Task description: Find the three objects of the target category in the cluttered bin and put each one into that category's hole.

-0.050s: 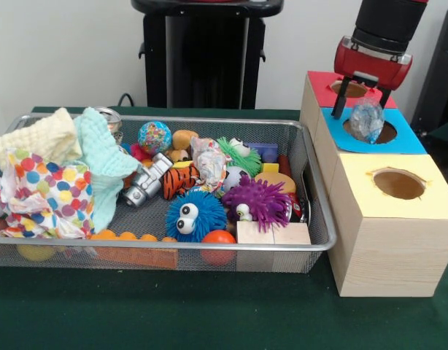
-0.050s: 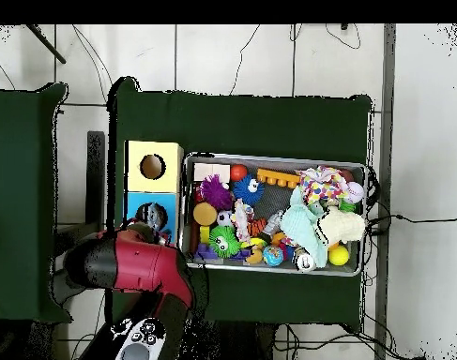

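Over the blue hole: claw (image 1: 364,109) hanging just above the blue-topped box (image 1: 410,137), a clear, bluish, bumpy ball (image 1: 367,119) let go from its open dark prongs.
Ball position: directly above the blue box's round opening, low end at or just inside the rim; contact with the rim not clear.
Step in hand: judged to be the drop-off of one target item into its hole.
Boxes: red-topped box (image 1: 322,82) behind, yellow-topped box (image 1: 428,197) in front, both holes showing nothing inside.
Bin: wire bin (image 1: 320,219) on the green surface (image 1: 209,313), crowded with toys and cloths; blue fuzzy ball with eyes (image 1: 195,216), purple spiky ball (image 1: 265,202), globe ball (image 1: 154,137) among them.
Next move: likely lifting the open prongs away, then returning to the bin for another similar ball.
Overhead: arm covering the red box, grip hidden.
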Robot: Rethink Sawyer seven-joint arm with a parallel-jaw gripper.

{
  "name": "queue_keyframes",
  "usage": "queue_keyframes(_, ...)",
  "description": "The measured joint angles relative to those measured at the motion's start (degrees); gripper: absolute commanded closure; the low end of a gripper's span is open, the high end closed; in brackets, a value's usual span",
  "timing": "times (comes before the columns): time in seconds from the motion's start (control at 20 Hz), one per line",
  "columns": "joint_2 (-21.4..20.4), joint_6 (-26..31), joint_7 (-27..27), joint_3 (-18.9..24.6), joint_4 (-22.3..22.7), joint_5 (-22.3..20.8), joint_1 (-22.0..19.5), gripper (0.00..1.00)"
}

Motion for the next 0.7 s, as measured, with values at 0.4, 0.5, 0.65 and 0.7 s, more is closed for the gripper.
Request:
queue_keyframes(0.4, -2.9, 1.0, 0.0, 0.2, 1.5, -0.1, -1.3, 0.00)
queue_keyframes(0.5, -4.5, 2.5, 0.0, 0.3, 2.1, -0.1, -2.1, 0.00)
queue_keyframes(0.65, -8.8, 8.0, 0.0, 0.3, 3.1, -0.1, -4.4, 0.00)
queue_keyframes(0.7, -10.0, 9.9, 0.0, 0.3, 3.3, -0.1, -5.1, 0.00)
